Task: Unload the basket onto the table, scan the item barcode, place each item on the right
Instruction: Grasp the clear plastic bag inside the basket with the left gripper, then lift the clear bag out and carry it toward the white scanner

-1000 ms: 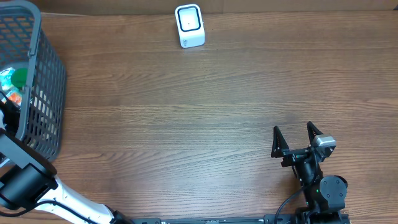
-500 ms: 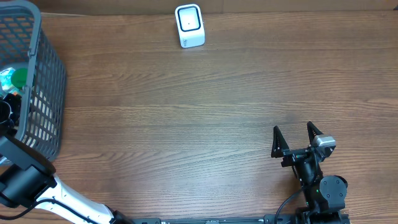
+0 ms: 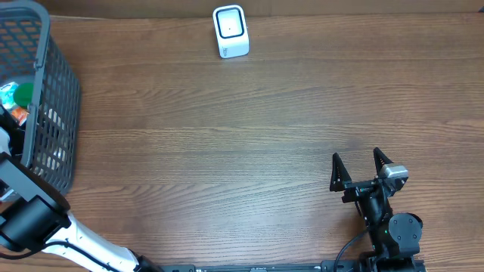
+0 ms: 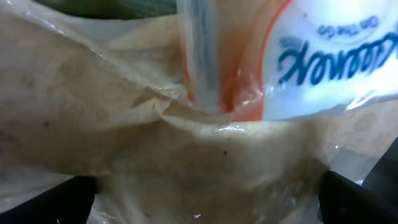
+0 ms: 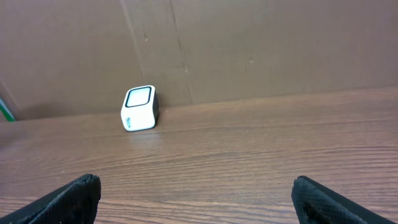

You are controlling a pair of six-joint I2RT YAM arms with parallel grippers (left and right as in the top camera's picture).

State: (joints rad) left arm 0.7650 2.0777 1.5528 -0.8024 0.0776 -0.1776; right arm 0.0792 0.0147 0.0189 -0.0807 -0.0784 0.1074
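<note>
Left gripper (image 4: 205, 198) and right gripper (image 3: 361, 165) both gape; the film-wrapped Kleenex pack (image 4: 329, 68) looks light, squashy, slippery, so pinch across its narrow edge.

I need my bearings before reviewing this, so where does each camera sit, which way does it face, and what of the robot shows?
Overhead: above the table, looking straight down; shows the left arm at the basket and the open right gripper.
Left wrist: in the basket, close against a plastic-wrapped packet; left fingertips at the bottom corners.
Right wrist: low over the table, facing the scanner and back wall; right fingertips at the bottom corners.
Shared: overhead and right wrist both show the scanner.
</note>
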